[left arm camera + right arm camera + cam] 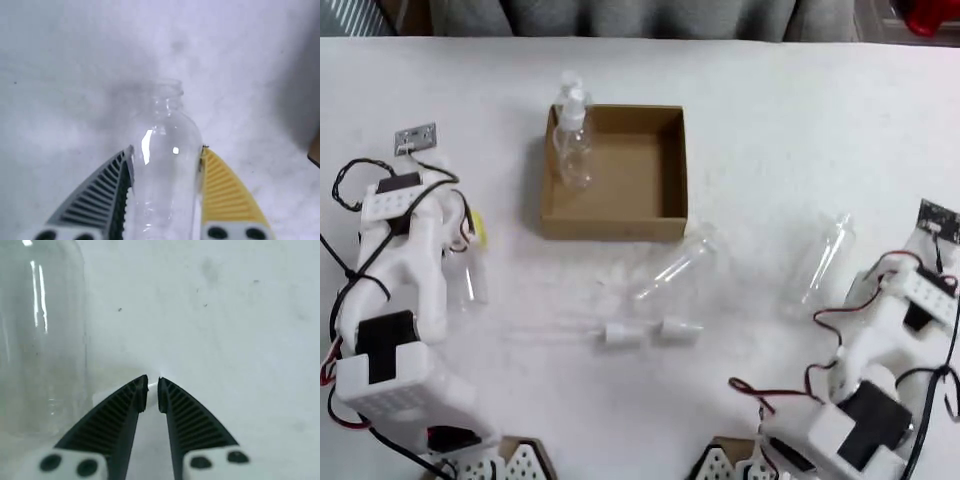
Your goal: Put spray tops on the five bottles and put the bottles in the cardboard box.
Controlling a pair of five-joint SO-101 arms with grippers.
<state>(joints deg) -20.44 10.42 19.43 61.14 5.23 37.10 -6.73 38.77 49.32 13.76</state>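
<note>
Bottle [162, 120] of clear, smooth plastic, round-shouldered with an open threaded neck, is clamped between the ribbed grey and yellow jaws of my left tool [166, 150], left of the cardboard box [620, 215]. My right tool [153, 385], black and ribbed, is pinched to a slit beside another bottle [40, 340] on the white worktop [800, 130]. Two capped bottles sit inside the box. Two white spray tops [620, 332] lie loose.
</note>
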